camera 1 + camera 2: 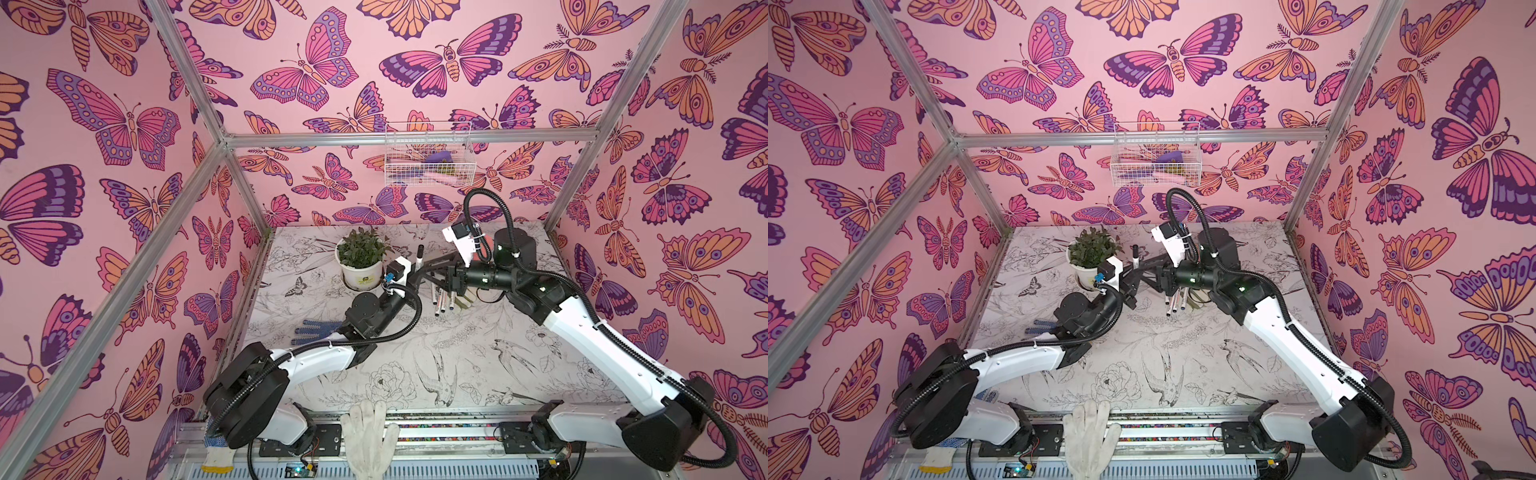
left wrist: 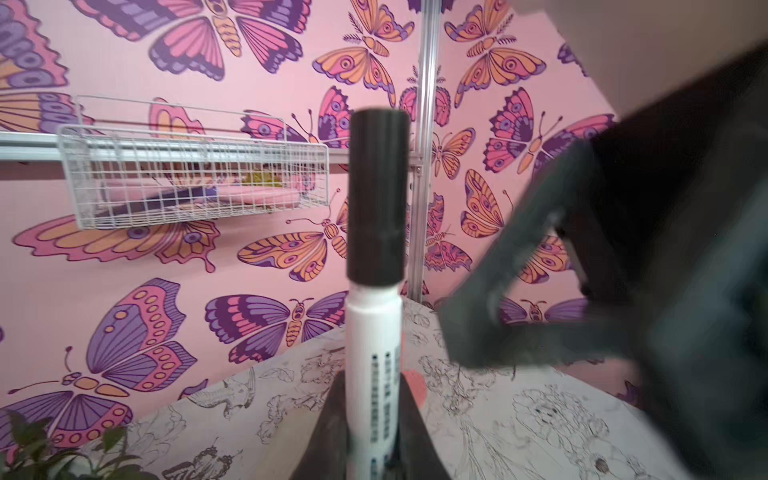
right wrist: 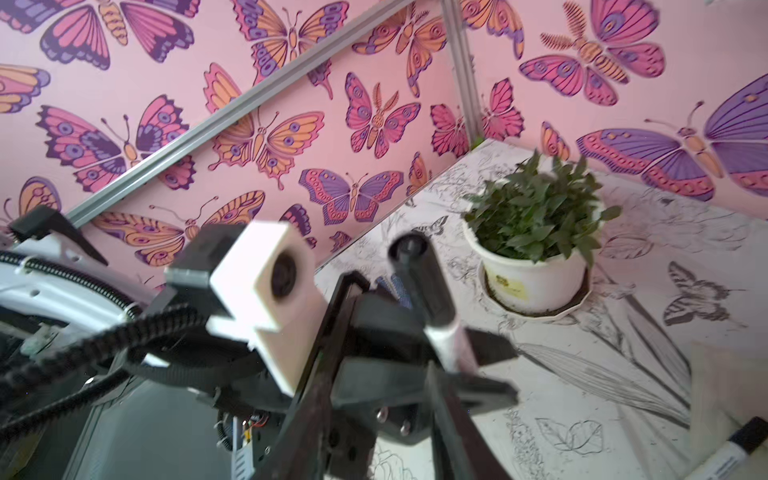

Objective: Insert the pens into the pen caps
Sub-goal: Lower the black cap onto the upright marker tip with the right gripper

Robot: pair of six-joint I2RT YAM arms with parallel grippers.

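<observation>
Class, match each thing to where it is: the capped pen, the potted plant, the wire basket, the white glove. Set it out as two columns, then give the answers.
Things:
1 capped pen
2 potted plant
3 wire basket
4 white glove

Places:
A hung on the back wall
B draped over the front edge of the table
C held in the left claw
D standing on the table

Pairs: 1-C, 2-D, 3-A, 4-B
</observation>
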